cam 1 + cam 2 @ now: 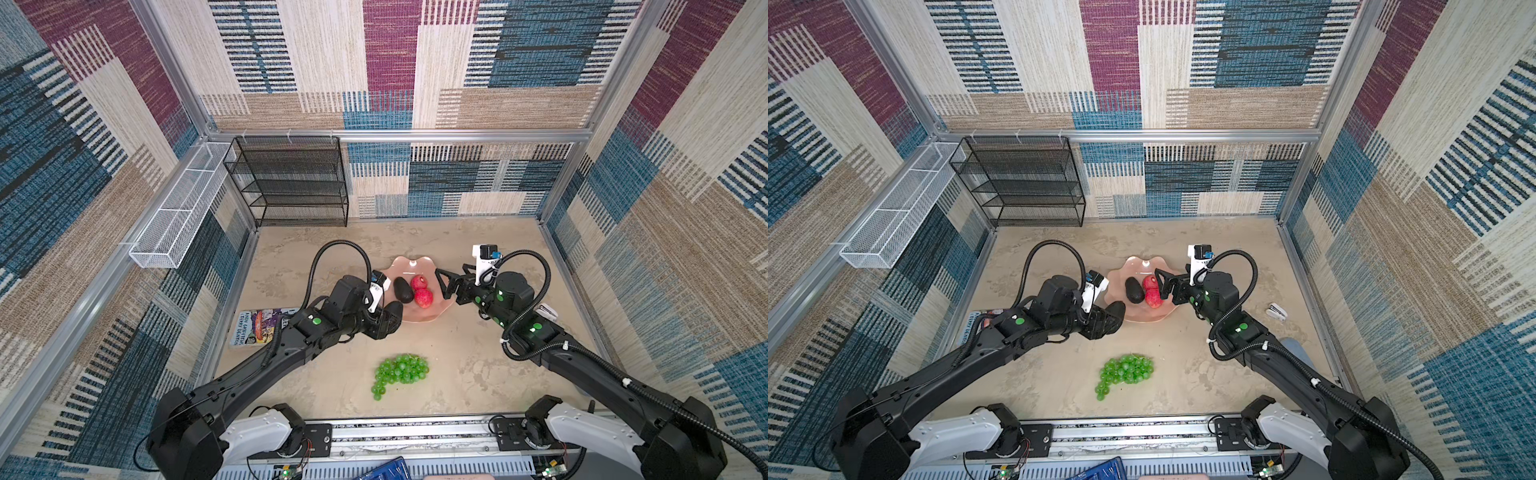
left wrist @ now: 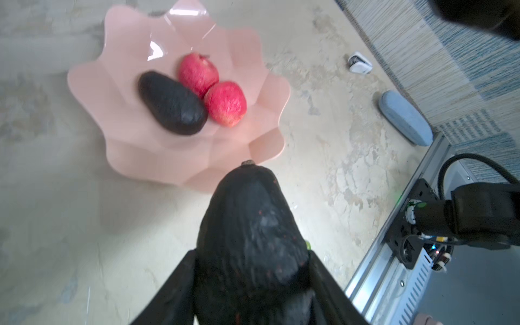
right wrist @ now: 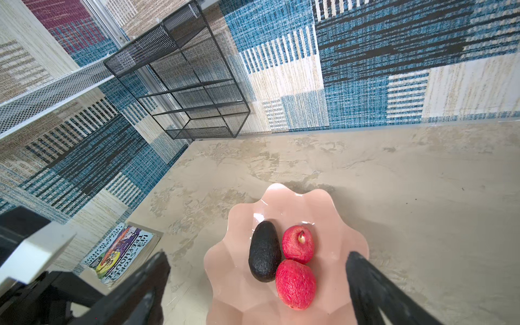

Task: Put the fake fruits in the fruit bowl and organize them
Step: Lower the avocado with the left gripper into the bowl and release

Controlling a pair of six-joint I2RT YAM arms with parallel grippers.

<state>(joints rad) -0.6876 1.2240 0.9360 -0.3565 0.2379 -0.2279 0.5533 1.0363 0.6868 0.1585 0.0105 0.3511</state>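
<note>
The pale pink fruit bowl (image 1: 405, 262) (image 1: 1133, 266) holds one dark avocado (image 1: 403, 289) (image 3: 264, 250) and two red apples (image 1: 419, 282) (image 1: 423, 298), all touching. My left gripper (image 1: 384, 320) (image 2: 250, 256) is shut on a second avocado (image 2: 253, 225) (image 1: 1115, 311). It hangs at the bowl's near left rim (image 2: 126, 152), stem end pointing toward the bowl. My right gripper (image 1: 442, 284) (image 3: 259, 256) stands open and empty over the bowl's right side. The green grapes (image 1: 401, 372) (image 1: 1127, 370) lie on the table nearer the front.
A book (image 1: 259, 326) lies flat by the left wall, partly under my left arm. A black wire shelf (image 1: 291, 183) stands at the back left, with a white mesh basket (image 1: 178, 208) on the left wall. A small white object (image 1: 1277, 311) and a blue-grey case (image 2: 403, 118) lie right.
</note>
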